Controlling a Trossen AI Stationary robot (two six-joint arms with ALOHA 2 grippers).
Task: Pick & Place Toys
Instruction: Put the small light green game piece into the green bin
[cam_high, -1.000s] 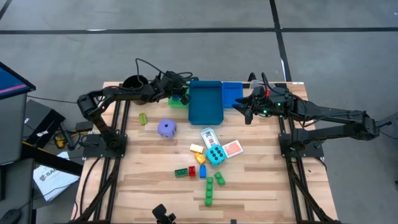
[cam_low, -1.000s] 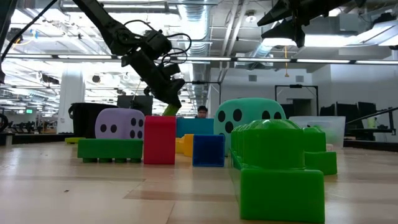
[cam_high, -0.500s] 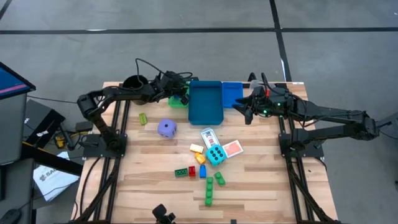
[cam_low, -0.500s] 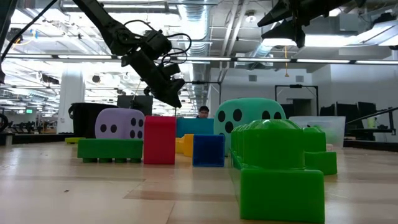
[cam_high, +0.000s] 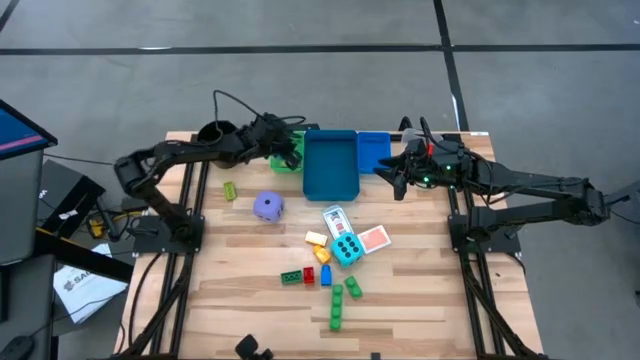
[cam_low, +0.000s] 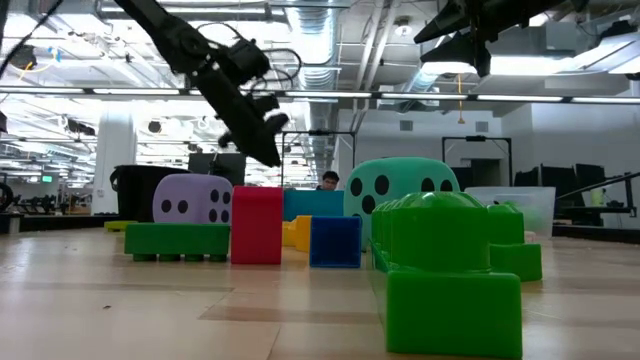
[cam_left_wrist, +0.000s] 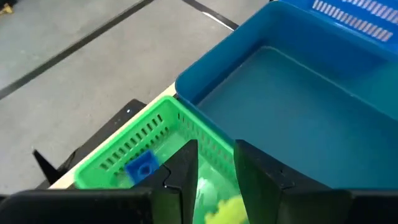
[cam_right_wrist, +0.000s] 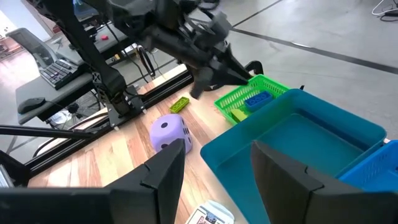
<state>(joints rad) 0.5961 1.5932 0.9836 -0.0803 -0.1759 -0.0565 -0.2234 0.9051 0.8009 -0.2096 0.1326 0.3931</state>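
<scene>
Looking straight down finds the left hand (cam_high: 288, 150) poised over the green bin (cam_high: 280, 164) at 11 o'clock on the bench (cam_high: 420, 300). Puts the blue bin (cam_high: 331, 165) just beside that bin at 12 o'clock. Places the right hand (cam_high: 392, 172) at 1 o'clock, off the blue bin's far side. Shows the purple die (cam_high: 267, 205) at 9 o'clock with a lime brick (cam_high: 230, 190) near it. Groups the cyan die (cam_high: 347, 249) at centre between two playing cards (cam_high: 335, 220). Spreads a yellow brick (cam_high: 316, 238), red brick (cam_high: 309, 274), blue brick (cam_high: 325, 274) and green bricks (cam_high: 336, 310) from centre toward 6 o'clock.

Seen level with the bench, hangs the left hand well above the toys. Hides nothing between its tips. Sets the red and blue bricks between the two dice.

Peering past the left wrist shows both fingers (cam_left_wrist: 185, 171) narrowly parted and holding nothing. Reveals a small blue brick (cam_left_wrist: 142, 168) and a yellow-green brick (cam_left_wrist: 224, 208) lying inside the green bin beneath.

Peering past the right wrist shows its fingers (cam_right_wrist: 165, 174) wider apart and empty, aimed across the blue bin toward the purple die.
</scene>
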